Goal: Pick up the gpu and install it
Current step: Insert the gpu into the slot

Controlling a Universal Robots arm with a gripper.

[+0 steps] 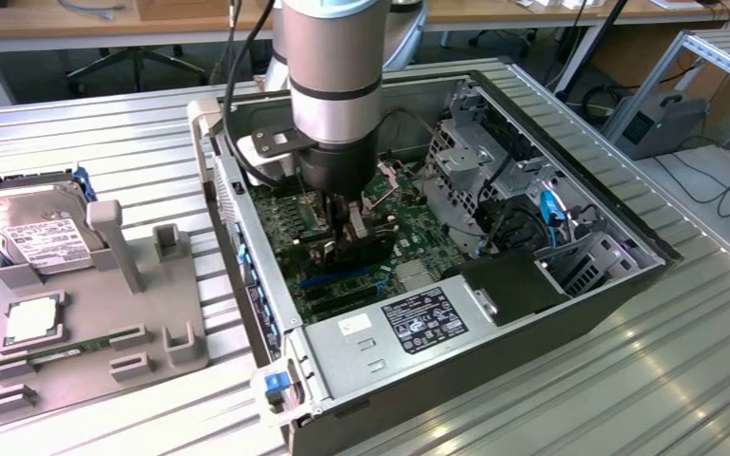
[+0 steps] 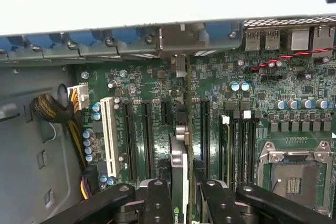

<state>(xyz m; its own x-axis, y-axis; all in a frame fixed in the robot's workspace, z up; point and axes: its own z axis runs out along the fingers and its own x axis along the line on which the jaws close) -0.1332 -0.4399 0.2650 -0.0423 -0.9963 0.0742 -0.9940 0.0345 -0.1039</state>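
Note:
The open computer case (image 1: 568,313) lies on its side on the metal table, motherboard (image 1: 410,233) facing up. My gripper (image 1: 346,237) reaches down into it, shut on the gpu (image 1: 355,255), a dark card held on edge just above the expansion slots. In the wrist view the gpu (image 2: 180,174) runs edge-on between my two black fingers (image 2: 157,203), in line with a long black slot (image 2: 203,129). Its far end points at the case's rear wall (image 2: 173,38). I cannot tell whether the card's lower edge touches the slot.
A grey parts holder (image 1: 124,313) at the exterior view's left carries a silver hard drive (image 1: 35,237), a square chip (image 1: 33,318) and a green memory stick (image 1: 67,350). Inside the case are the drive cage (image 1: 467,161), power supply (image 1: 416,323), cables (image 2: 52,111) and the empty CPU socket (image 2: 294,179).

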